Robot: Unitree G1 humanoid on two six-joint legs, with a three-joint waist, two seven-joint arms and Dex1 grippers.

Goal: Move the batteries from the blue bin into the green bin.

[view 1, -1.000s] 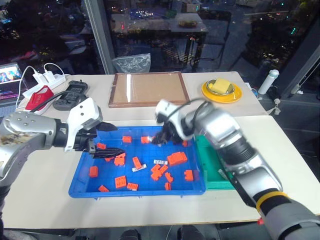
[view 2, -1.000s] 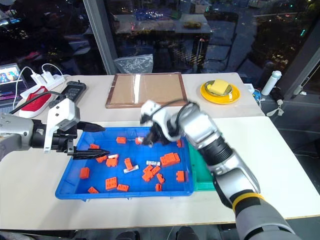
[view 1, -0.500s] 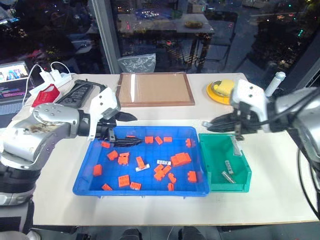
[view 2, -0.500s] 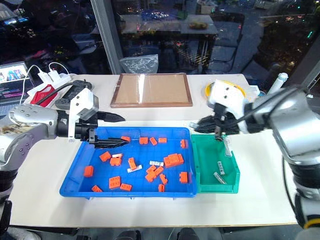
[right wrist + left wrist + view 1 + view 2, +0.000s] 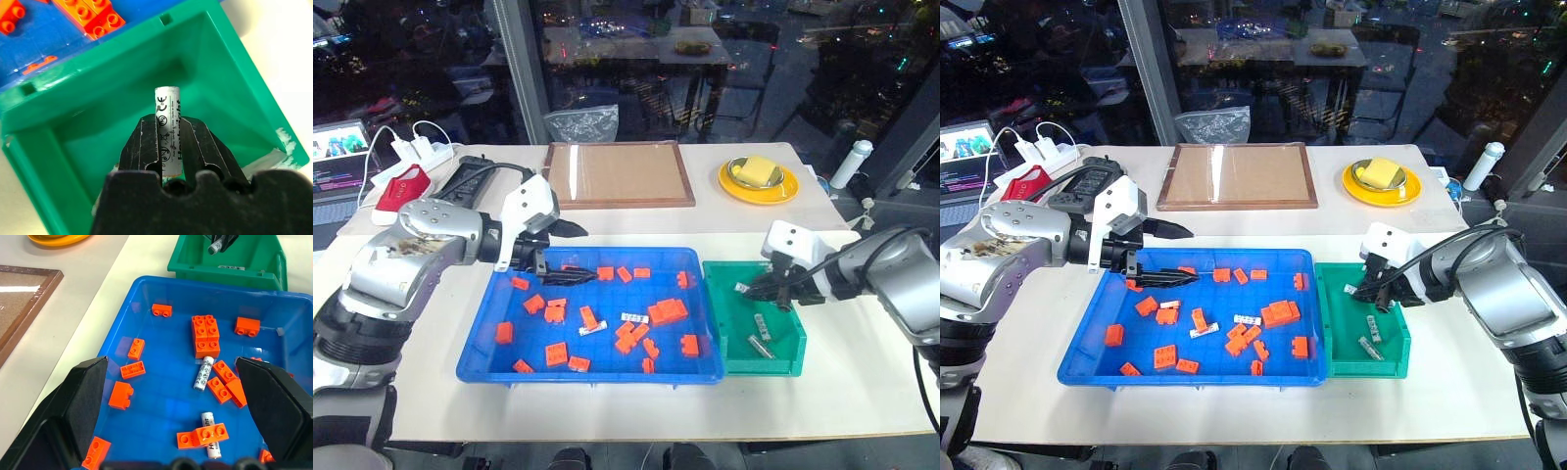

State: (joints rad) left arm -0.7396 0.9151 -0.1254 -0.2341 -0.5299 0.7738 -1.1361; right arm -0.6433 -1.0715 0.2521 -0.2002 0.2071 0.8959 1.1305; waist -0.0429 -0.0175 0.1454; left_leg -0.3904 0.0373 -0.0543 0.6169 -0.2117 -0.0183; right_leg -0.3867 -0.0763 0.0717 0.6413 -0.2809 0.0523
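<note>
- R gripper [image 5: 168, 147] over the green bin [image 5: 783, 354]; fingers pinched narrow on one battery [image 5: 167, 122], which lies roughly level between the pads, printed side toward the wrist cam; grip sits at its near half, far end free
- L gripper [image 5: 176, 396] spread wide, nothing in it; hovers above the far-left part of the blue bin [image 5: 607, 367]
- Handling, my judgement: batts are stiff, smooth metal-skinned cylinders, light for this gripper; will roll on the flat tray floor and could slip or pivot if pinched near an end; best taken across the middle, pads square to the long axis; not fragile, a short drop into the bin looks harmless
- Green bin contents: two batts [image 5: 761, 335] lying loose on the floor, apart from each other; held one above them, not yet released; no bricks visible inside
- Blue bin contents: many orange bricks [image 5: 667, 312] scattered; at least two batts left; one [image 5: 204, 373] beside the big double brick, one [image 5: 210, 428] partly under a small brick, so that one needs a clean approach or a nudge first
- Off-task on table: wooden framed board [image 5: 619, 175]; yellow plate [image 5: 760, 186]; both beyond the bins, well apart from the grippers
</note>
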